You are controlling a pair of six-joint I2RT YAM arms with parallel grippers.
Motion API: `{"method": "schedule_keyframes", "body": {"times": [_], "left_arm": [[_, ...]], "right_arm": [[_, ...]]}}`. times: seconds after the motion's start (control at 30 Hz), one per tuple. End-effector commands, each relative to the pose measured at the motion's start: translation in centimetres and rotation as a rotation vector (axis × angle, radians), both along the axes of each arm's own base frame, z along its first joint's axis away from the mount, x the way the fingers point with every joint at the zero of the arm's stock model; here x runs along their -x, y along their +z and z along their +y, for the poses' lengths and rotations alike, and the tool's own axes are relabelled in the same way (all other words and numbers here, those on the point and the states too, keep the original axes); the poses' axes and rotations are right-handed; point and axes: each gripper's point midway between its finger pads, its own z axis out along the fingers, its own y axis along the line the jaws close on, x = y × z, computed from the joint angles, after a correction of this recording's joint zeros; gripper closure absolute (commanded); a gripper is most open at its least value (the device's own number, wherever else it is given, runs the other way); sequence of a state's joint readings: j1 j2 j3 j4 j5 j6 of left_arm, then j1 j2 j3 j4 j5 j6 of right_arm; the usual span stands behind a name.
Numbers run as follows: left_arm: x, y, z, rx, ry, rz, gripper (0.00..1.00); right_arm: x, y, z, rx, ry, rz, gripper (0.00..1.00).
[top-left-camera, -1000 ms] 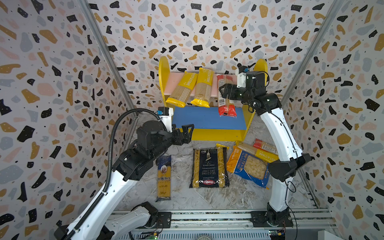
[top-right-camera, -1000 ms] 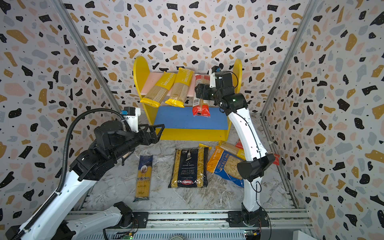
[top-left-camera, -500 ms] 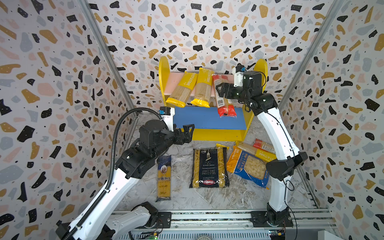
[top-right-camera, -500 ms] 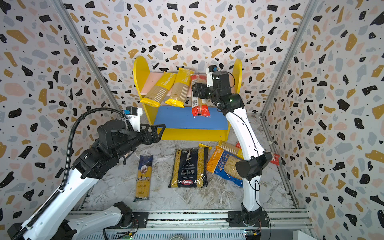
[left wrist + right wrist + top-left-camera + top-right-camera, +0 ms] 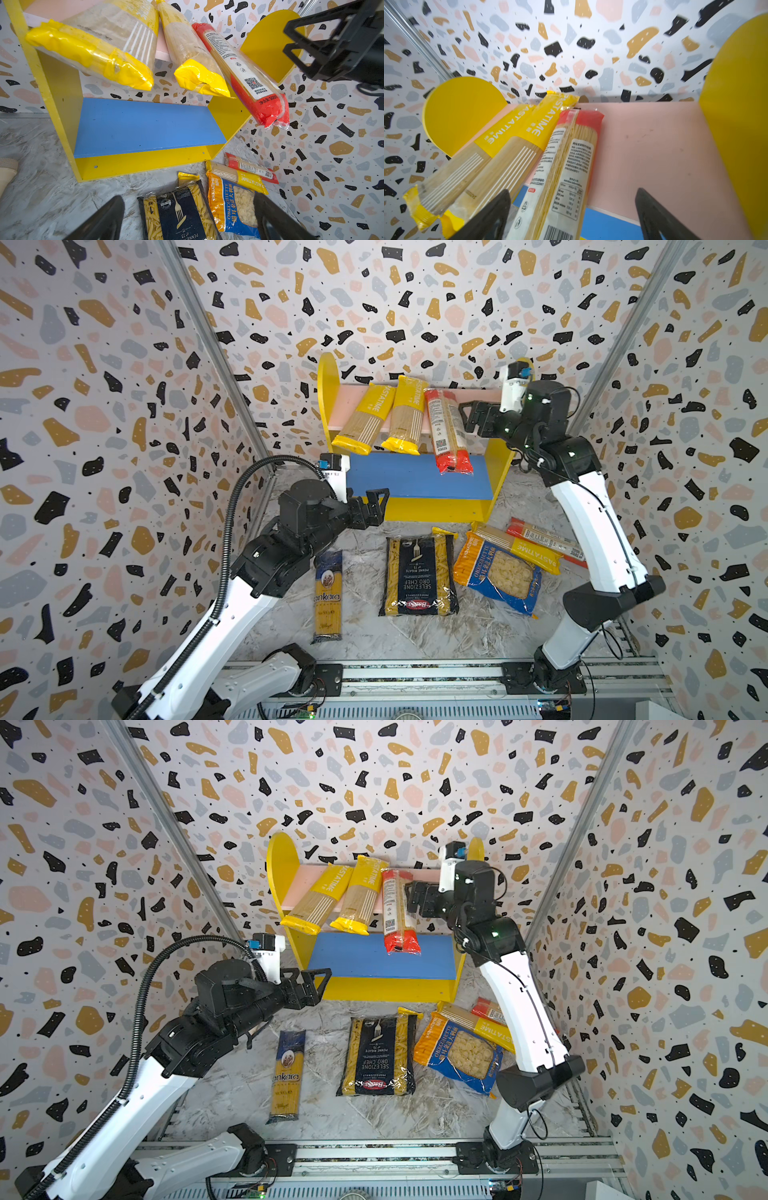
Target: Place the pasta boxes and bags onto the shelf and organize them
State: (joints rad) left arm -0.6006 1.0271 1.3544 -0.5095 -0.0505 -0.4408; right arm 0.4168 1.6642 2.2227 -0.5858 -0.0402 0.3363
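Observation:
The shelf (image 5: 494,472) stands at the back with a pink upper board (image 5: 654,145) and a blue lower board (image 5: 415,481). Two yellow PASTATIME packs (image 5: 368,416) (image 5: 407,414) and a red-ended pack (image 5: 446,431) lie on the pink board, overhanging its front. My right gripper (image 5: 468,416) (image 5: 573,190) is open just right of the red-ended pack, apart from it. My left gripper (image 5: 377,502) (image 5: 188,196) hovers open and empty at the shelf's lower left corner. On the floor lie an ankara pack (image 5: 328,597), the black Barilla bag (image 5: 419,572) and a blue-orange bag (image 5: 498,578).
Behind the blue-orange bag, another PASTATIME pack (image 5: 519,547) and a red-ended pack (image 5: 544,539) lie by the right arm's forearm. Patterned walls close in on three sides. A metal rail (image 5: 415,672) carries both arm bases at the front edge.
My right gripper has opened a little wider and drawn back to the right, off the red-ended pack, which stays on the pink board. My left gripper has edged slightly toward the shelf.

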Motion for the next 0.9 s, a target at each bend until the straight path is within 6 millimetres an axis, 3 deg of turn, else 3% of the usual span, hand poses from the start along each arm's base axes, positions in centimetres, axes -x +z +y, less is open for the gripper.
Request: {"method": "schedule_keyframes", "body": {"times": [0.0,0.3,0.5,0.87], "left_arm": [[0.6,1.6,0.4,0.027,0.003,-0.038,0.03],[1.5,-1.5,0.9,0.007,0.002,0.02,0.03],[1.6,-4.3,1.7,-0.046,0.03,0.064,0.03],[2.0,-4.3,2.5,-0.038,0.059,0.067,0.03]], "right_arm": [[3.1,1.5,-1.2,-0.062,0.003,-0.019,0.06],[10.9,-6.7,-0.7,-0.197,0.175,0.142,0.06],[11.6,-10.0,0.8,-0.294,0.286,0.194,0.06],[11.4,-8.1,1.7,-0.412,0.398,0.146,0.08]]}}
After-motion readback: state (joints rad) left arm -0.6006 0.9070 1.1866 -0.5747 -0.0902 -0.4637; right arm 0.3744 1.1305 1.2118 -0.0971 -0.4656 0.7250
